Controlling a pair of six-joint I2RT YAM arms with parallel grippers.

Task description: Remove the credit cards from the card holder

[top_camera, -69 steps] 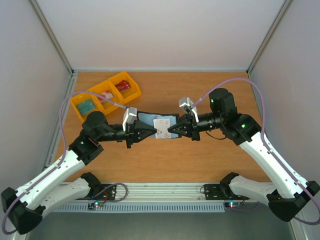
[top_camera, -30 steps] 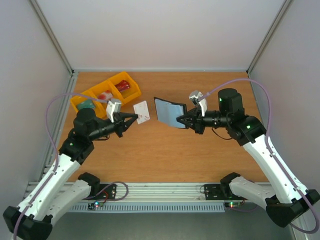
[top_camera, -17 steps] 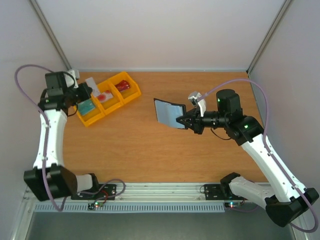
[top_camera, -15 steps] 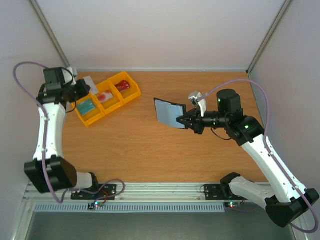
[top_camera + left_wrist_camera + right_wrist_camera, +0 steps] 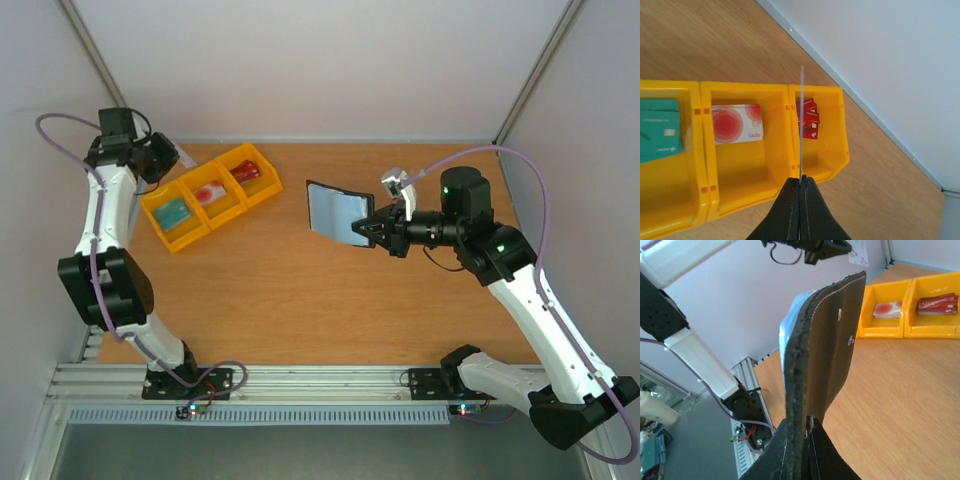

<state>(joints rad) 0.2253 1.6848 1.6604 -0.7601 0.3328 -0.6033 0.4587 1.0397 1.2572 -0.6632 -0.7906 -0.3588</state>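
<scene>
A card (image 5: 801,125) stands edge-on over the yellow bins (image 5: 747,86), in line with the wall between the middle and right compartments. If it is let go there, it could strike that wall and tip either way. It might land on the white card with red circles (image 5: 735,131) rather than with the red cards (image 5: 809,119), or skid onto the table (image 5: 300,300). It is pinched by one short edge only, so a quick wrist turn could swing or flick it loose.

The left gripper (image 5: 800,182) is fully closed on that card. It is high at the table's 10 o'clock corner, just past the bins.

The card holder (image 5: 335,210) is lifted off the wood, a little toward 12 o'clock from the table's middle. It is spread open with the grey-blue lining facing away from the bins. The right gripper (image 5: 375,232) has its jaws almost shut on the holder's right edge. With so little in the grip, the holder may sag, fold or slide out. Whether more cards remain inside cannot be told.
</scene>
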